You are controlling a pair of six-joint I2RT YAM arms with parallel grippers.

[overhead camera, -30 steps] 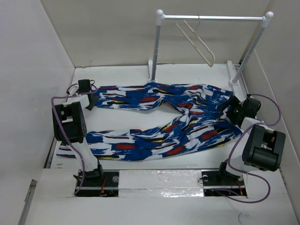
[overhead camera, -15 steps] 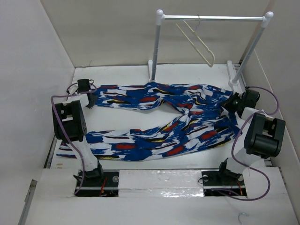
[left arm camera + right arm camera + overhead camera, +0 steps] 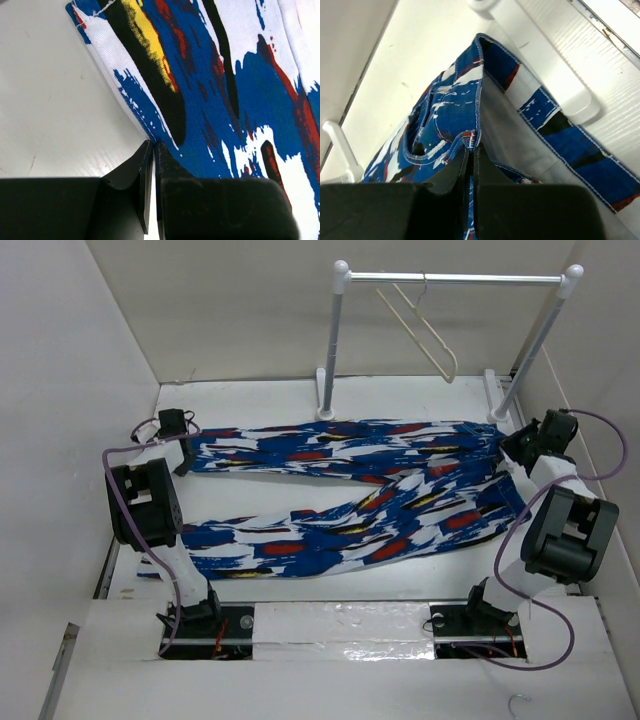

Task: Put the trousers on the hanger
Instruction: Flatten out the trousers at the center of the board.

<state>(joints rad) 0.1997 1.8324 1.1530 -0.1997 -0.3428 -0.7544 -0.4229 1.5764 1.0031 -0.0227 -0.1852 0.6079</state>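
White table (image 3: 260,400) carries the trousers (image 3: 340,440), spread flat across it: the far leg is drawn straight from left to right, and the near leg slants toward the near left. Behind them stands the white-posted garment rail (image 3: 450,278). The hanger (image 3: 428,335) dangles from its bar, well apart from the fabric. The left gripper (image 3: 184,452) is pinched together on the far leg's edge near the cuff. The right gripper (image 3: 517,446) is clamped on the waistband's edge.
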